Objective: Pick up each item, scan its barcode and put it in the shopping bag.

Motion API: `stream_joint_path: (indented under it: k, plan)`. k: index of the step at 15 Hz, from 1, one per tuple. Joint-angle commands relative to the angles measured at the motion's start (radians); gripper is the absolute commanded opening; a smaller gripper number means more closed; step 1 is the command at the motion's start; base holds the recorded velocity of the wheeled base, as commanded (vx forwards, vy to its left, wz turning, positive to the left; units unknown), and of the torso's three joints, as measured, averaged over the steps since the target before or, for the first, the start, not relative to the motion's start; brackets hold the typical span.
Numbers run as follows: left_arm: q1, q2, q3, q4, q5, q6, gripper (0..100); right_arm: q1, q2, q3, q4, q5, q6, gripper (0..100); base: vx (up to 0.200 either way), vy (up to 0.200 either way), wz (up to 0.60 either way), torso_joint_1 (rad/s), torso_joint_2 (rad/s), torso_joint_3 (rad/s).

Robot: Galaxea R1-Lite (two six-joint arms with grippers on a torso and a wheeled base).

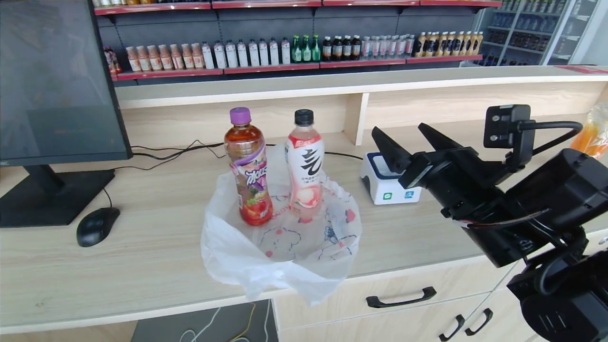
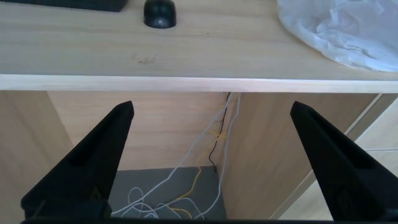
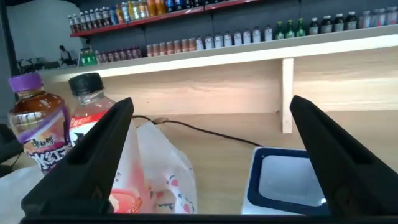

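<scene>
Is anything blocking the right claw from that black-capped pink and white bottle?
Nothing visible does. The open right gripper hangs beside the black-capped pink-and-white plastic bottle, with only air between them; the white scanner box sits lower down.

A shop checkout: drink-stocked shelves point(image 1: 294, 50) behind a wooden counter point(image 1: 142, 247) with monitor point(image 1: 52, 80) and scanner point(image 1: 387, 183).

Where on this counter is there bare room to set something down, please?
The widest bare counter lies between the mouse and the shopping bag, to the front edge. A smaller patch lies in front of the scanner. Crowded: the bag with the purple-capped bottle and black-capped bottle, and the right gripper near the scanner.
</scene>
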Motion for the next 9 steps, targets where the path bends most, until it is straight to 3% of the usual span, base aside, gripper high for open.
stream_joint_path:
  k: [1, 4, 9]
  plan:
    - [0.0, 0.0, 0.0, 0.0, 0.0, 0.0, 100, 0.0, -0.007, 0.011, -0.002, 0.0, -0.001, 100, 0.0, 0.0, -0.6, 0.012, 0.01, -0.007]
    - [0.0, 0.0, 0.0, 0.0, 0.001, -0.002, 100, 0.006, -0.012, 0.027, -0.002, 0.0, -0.003, 100, 0.0, -0.2, -0.6, 0.001, 0.0, -0.001]
    - [0.0, 0.002, 0.0, 0.0, 0.001, -0.003, 100, 0.006, -0.013, 0.027, -0.002, 0.0, -0.004, 100, 0.0, -0.2, 0.0, 0.002, 0.01, 0.003]
